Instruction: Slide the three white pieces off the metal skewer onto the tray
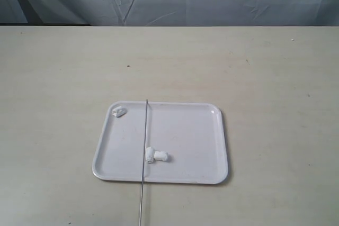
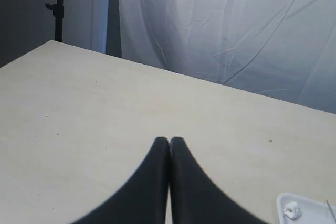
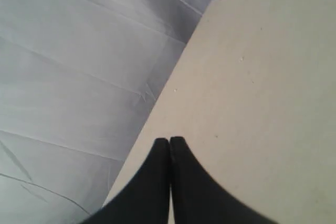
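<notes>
Three white pieces (image 1: 150, 155) are seen on one tray (image 1: 196, 130): one in a corner, two touching beside one metal skewer (image 1: 145, 130) laid across it. The left gripper (image 2: 169, 141) and right gripper (image 3: 169, 141) are closed, empty.

left jaws: we record two fingers (image 2: 152, 182) in matte black, smooth-surfaced, broad at the base and sweeping in a concave curve to narrow rounded tips.
right jaws: we record a matching pair of fingers (image 3: 152, 182), same black finish, same curved taper, rounded tips.
</notes>
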Controlling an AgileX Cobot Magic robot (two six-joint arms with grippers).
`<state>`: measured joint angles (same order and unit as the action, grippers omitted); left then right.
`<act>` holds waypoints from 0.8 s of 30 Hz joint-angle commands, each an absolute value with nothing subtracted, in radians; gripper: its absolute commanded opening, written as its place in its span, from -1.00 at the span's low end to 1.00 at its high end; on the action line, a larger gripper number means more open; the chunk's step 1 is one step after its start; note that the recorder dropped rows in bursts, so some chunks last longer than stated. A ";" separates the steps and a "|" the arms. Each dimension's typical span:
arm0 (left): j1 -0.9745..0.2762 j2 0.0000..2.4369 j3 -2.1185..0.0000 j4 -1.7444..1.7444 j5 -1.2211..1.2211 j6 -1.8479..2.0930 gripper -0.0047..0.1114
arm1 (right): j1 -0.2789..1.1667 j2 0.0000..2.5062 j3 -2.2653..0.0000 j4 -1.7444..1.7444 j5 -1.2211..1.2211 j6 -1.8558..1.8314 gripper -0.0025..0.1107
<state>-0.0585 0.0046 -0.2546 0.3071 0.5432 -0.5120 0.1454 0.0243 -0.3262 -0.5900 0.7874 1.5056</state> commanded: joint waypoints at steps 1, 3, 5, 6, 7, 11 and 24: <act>-0.021 0.000 -0.244 0.276 0.543 -0.513 -0.92 | 0.140 0.000 -0.269 -0.534 0.809 1.503 -0.97; 0.011 0.000 -0.244 0.278 0.543 -0.513 -0.92 | 0.140 0.000 -0.247 -0.459 0.805 1.503 -0.97; 0.044 0.000 -0.244 0.283 0.545 -0.513 -0.92 | 0.140 0.000 -0.217 -0.365 0.777 1.503 -0.97; 0.059 0.000 -0.244 0.306 0.545 -0.513 -0.92 | 0.140 0.000 -0.206 -0.333 0.769 1.503 -0.97; 0.067 0.000 -0.244 0.342 0.540 -0.513 -0.92 | 0.140 0.000 -0.195 -0.297 0.760 1.503 -0.97; 0.080 0.000 -0.223 0.426 0.470 -0.516 -0.92 | 0.140 0.000 -0.177 -0.220 0.742 1.503 -0.97; 0.078 0.000 -0.069 0.368 0.181 -0.516 -0.92 | 0.032 0.000 -0.174 -0.098 0.570 1.066 -0.97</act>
<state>0.0770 0.0046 -0.1142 0.3810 0.3187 -0.5120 0.0824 0.0051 -0.1774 -0.0810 0.6732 1.2787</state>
